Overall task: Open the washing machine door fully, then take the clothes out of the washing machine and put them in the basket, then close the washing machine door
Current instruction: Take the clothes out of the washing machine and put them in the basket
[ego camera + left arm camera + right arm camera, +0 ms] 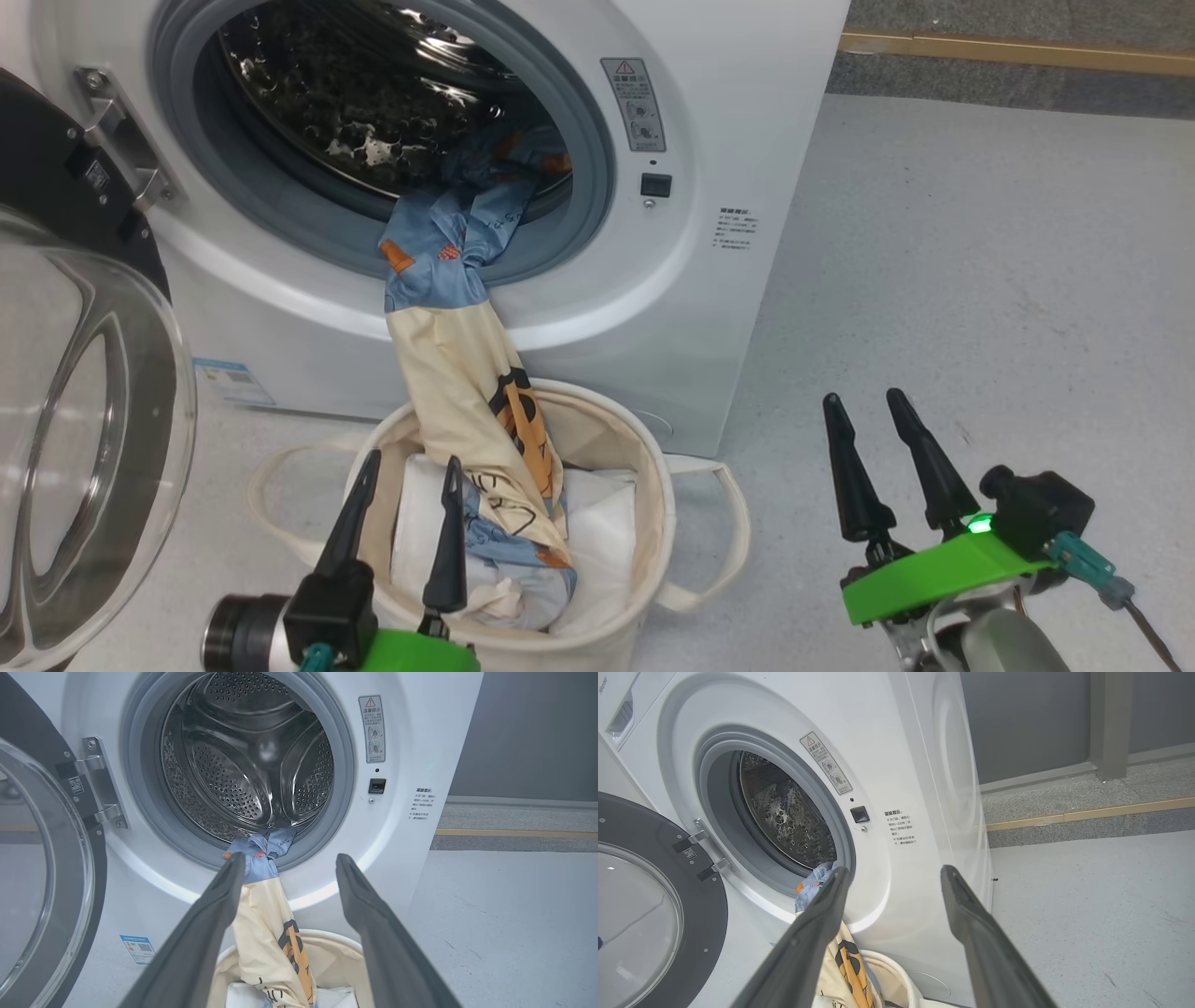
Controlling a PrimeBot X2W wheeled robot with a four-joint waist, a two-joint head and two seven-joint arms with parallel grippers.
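Grey speckled floor (980, 280) is stretching away to the right, with a wooden strip (1018, 51) running along its far edge. On it the washer (728, 140) is standing, and its door (56, 448) is hanging wide open on the left, glass bowl bulging toward the head camera. The steel drum (243, 756) is showing through the grey-rimmed mouth.

The clothes (457, 355) are spilling out of the lower part of that mouth: a blue bunched part is lying on the rubber rim, and a cream length with orange print is trailing down the washer's front into the basket (653, 485). The basket is sitting on the floor just before the washer, below the mouth, and a white sheet (597, 523) is lying inside it beside the garment's lower end.

The left jaws are hovering over the basket's near side, fingers (448, 532) spread wide and gripping nothing, pointing toward the hanging garment. The right jaws are hanging above bare floor well to the right of the basket, fingers (854, 485) likewise standing wide apart and holding nothing.
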